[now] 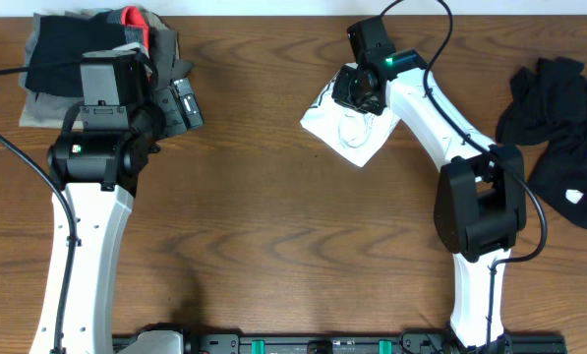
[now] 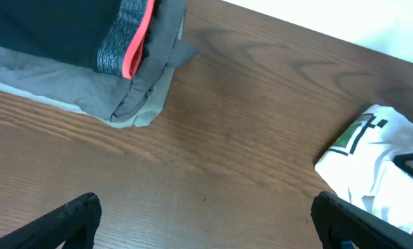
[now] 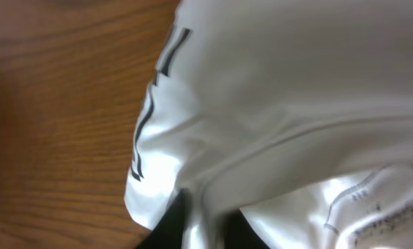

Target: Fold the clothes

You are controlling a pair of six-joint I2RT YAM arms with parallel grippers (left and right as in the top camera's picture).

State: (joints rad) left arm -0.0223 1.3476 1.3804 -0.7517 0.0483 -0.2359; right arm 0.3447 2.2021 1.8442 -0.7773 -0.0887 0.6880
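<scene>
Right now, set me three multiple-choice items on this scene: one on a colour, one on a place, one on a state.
1. The folded pile has trim that is: A blue; B red; C green.
2. The white T-shirt lies: A on the pile; B under the right fingers; C hanging off the near edge.
3. The left fingers are: A shut on cloth; B shut on nothing; C open, holding nothing.

B: a coral-red band shows in the left wrist view.
B: overhead, the right arm reaches onto it.
C: they stand wide apart with nothing between them.
</scene>
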